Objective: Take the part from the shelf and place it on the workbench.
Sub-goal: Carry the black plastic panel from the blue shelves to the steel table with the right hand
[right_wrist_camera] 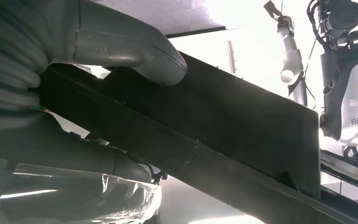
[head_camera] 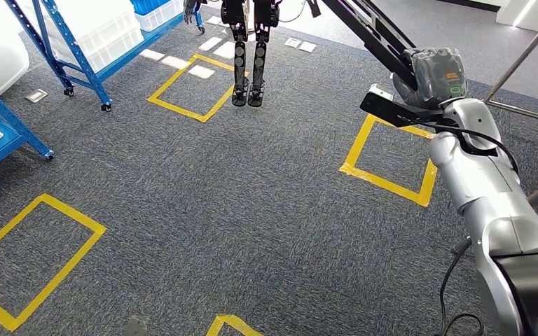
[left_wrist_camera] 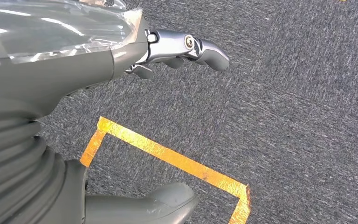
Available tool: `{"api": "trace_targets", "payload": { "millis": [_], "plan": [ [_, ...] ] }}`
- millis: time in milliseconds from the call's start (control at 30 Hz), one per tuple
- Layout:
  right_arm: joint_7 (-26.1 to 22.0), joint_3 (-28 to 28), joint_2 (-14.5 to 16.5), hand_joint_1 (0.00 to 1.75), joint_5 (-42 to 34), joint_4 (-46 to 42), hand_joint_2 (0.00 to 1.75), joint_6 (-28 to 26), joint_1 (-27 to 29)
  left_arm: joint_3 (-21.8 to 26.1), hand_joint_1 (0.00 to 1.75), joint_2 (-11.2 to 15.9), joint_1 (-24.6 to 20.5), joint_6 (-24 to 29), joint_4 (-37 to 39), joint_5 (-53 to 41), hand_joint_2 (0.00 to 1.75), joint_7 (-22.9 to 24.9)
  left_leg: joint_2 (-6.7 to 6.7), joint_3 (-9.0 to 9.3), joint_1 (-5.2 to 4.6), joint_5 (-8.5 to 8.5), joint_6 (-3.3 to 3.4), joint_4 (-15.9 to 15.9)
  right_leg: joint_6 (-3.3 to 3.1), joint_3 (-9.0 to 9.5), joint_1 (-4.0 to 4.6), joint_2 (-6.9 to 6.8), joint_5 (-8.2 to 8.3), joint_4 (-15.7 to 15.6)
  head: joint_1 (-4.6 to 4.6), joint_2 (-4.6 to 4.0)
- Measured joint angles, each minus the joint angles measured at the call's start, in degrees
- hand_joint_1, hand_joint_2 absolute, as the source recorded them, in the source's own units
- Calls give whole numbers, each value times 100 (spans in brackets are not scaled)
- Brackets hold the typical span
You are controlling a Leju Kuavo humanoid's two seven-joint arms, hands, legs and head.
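The right hand (head_camera: 431, 77) is raised at the right, with a long part (head_camera: 371, 31) running from it away and to the left. Shelves (head_camera: 77, 42) stand far to its left. Another robot's legs (head_camera: 249, 66) stand beyond, on the carpet (head_camera: 252, 210). Taped squares (head_camera: 392, 157) lie below the hand.

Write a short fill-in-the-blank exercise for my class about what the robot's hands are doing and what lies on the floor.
1. The long black part is held by the robot's ____ hand.
2. The squares taped on the carpet are ____ in colour.
3. The left hand holds ____.
4. The shelf frames are ____ in colour.

Missing words: right; yellow; nothing; blue
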Motion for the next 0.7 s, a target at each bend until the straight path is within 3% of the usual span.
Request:
{"api": "trace_targets", "payload": {
  "millis": [700],
  "plan": [
    [31, -4, -8, 169, 58, -76, 175, 92, 7, 2, 0, -2, -1, 78, 0, -14, 175, -68, 0, -1, 0, 0, 0, 0, -1, 1, -1, 0, 0, -1, 1, 0]
  ]
}}
